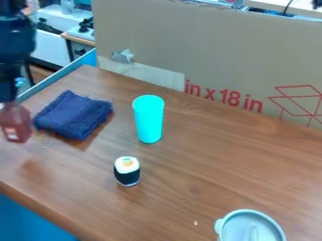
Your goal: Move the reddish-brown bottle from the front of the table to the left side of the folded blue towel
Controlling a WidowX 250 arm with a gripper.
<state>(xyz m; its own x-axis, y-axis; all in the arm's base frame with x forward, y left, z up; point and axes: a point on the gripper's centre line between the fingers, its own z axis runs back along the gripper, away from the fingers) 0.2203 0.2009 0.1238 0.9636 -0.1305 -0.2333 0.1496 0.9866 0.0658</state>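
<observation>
A reddish container sits directly below the tool, seemingly held.

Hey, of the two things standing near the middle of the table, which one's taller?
The turquoise cup, clearly taller than the black-and-white sushi roll in front of it.

The folded dark blue cloth looked rough and matt, while the tall turquoise cup seemed to be smooth plastic. The brown tabletop had a wood grain with a soft sheen, and the large tan sheet with red print behind it looked like matt, smooth cardboard.
</observation>
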